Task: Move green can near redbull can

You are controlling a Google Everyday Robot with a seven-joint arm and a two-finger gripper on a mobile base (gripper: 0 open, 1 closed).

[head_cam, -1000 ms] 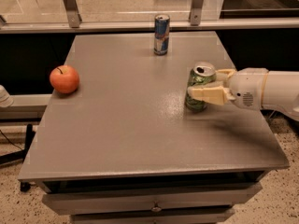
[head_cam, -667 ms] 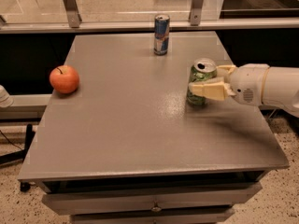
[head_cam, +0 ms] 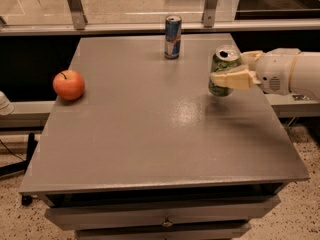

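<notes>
Jaws clenched on green can point(head_cam: 222, 61) | gripper point(head_cam: 227, 70) over right side of counter point(head_cam: 150, 134) | green can upright in grasp, well apart from redbull can point(head_cam: 172, 36) at far centre | progress: grasp judged done; carry toward redbull can, set-down and release left to do

- No lettering, number or sign can be read anywhere in the view.
- The redbull can point(head_cam: 172, 36) stands near the far edge of the surface point(head_cam: 150, 134). It shows blue and silver panels and a small red mark, but no word on it is legible.
- The green can point(head_cam: 221, 63) carries only pale swirly markings, which do not resolve into letters.
- The gripper point(head_cam: 230, 70) is at the right side of the surface, clamped on the green can. Neither it nor the white arm point(head_cam: 295, 74) behind it bears a legible label.
</notes>
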